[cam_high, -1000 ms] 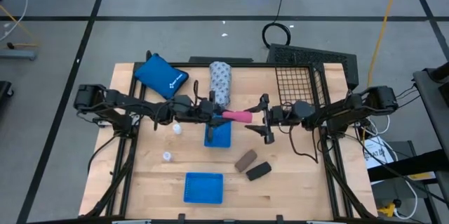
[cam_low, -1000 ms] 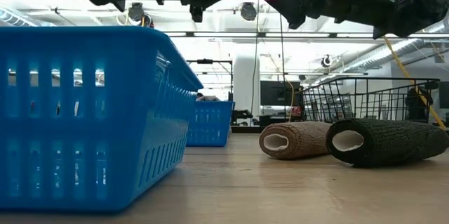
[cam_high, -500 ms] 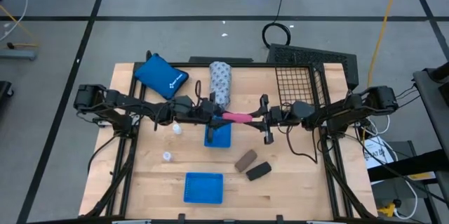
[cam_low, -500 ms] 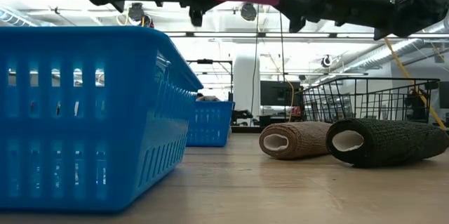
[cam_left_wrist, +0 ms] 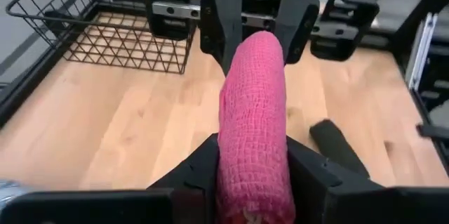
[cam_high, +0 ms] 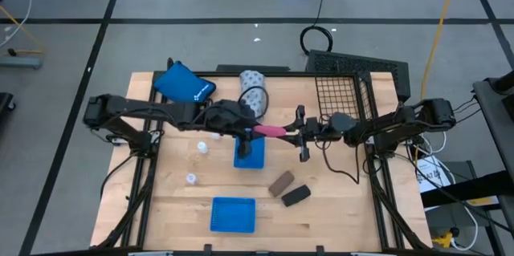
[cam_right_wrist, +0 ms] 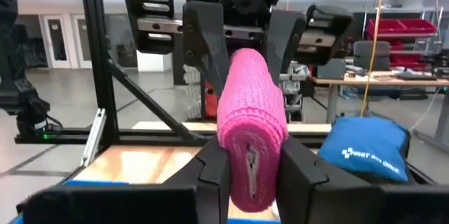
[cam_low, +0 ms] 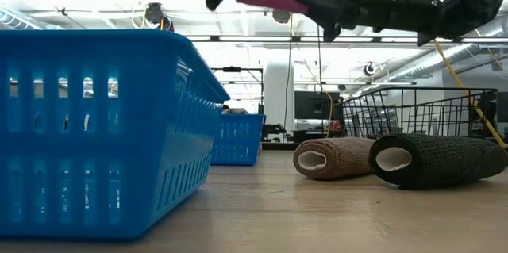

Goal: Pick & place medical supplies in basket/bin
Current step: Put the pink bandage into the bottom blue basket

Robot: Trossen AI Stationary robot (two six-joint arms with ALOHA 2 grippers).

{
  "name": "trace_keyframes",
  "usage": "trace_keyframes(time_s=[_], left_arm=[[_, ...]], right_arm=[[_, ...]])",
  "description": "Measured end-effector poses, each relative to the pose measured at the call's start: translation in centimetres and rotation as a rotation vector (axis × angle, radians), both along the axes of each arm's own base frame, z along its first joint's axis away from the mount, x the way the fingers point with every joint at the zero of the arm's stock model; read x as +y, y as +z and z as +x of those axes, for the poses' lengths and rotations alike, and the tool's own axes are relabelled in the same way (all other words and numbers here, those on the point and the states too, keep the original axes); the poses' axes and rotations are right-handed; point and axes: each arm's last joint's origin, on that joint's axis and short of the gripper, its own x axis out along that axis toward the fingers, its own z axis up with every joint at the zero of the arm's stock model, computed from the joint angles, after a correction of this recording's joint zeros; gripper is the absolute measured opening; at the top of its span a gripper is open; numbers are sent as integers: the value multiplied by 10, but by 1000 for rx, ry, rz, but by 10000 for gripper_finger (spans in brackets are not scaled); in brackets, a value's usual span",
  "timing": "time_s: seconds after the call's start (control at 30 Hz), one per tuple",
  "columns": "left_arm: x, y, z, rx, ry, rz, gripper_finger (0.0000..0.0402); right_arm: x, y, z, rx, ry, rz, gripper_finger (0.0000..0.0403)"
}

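Observation:
A pink bandage roll point(cam_high: 269, 132) hangs in the air over the middle blue tray point(cam_high: 250, 153), with a gripper on each end. My left gripper point(cam_high: 252, 132) comes from the left and my right gripper point(cam_high: 291, 133) from the right, both shut on it. A white dotted roll point(cam_high: 254, 91) lies at the far side, partly under my left arm. Brown point(cam_high: 280, 182) and black point(cam_high: 295, 195) rolls lie on their sides on the table. Three white bottles point(cam_high: 202, 148) point(cam_high: 191, 179) stand to the left. The black wire basket point(cam_high: 345, 95) sits far right. My left gripper pinches the pink roll's left end point(cam_left_wrist: 249, 182) between its two fingers. The fingers slant down from the table's left and lie along the roll. The roll is clear of the table. My right gripper pinches the roll's right end point(cam_right_wrist: 245, 175) between its two fingers, one on each side. It comes about level from the table's right, fingers along the roll. The roll spans between the two grippers, its left end a little higher.
A blue pouch point(cam_high: 183, 87) lies at the far left corner. A second blue tray point(cam_high: 233, 214) sits near the front edge. Bare wood shows between the trays and the right edge.
My right gripper has shut on the pink roll's free right end. My left hand has tipped its fingers downward, still at the roll's left end. The roll stays in the air, its left end now a little higher.

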Motion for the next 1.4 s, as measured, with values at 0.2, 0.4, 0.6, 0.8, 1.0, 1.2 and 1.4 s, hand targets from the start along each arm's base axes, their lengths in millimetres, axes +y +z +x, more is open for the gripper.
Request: trace_keyframes(time_s=[0.2, 0.4, 0.6, 0.8, 1.0, 1.2, 1.4], left_arm=[[2, 23, 16, 222, -50, 61, 139], [4, 21, 29, 435, -61, 124, 219], [4, 15, 43, 426, -115, 110, 278], [3, 0, 54, 452, -159, 76, 295], [2, -19, 70, 463, -203, 61, 289], [2, -33, 80, 479, -195, 78, 274], [2, -30, 81, 448, -185, 83, 232]], right_arm=[[1, -3, 0, 31, 24, 0, 61], [2, -18, -1, 154, 42, 14, 61], [1, -18, 3, 229, 32, 8, 61], [1, -11, 8, 224, 32, 6, 60], [1, -11, 8, 222, 31, 5, 60], [1, -12, 8, 228, 31, 5, 60], [1, -12, 8, 228, 31, 5, 65]])
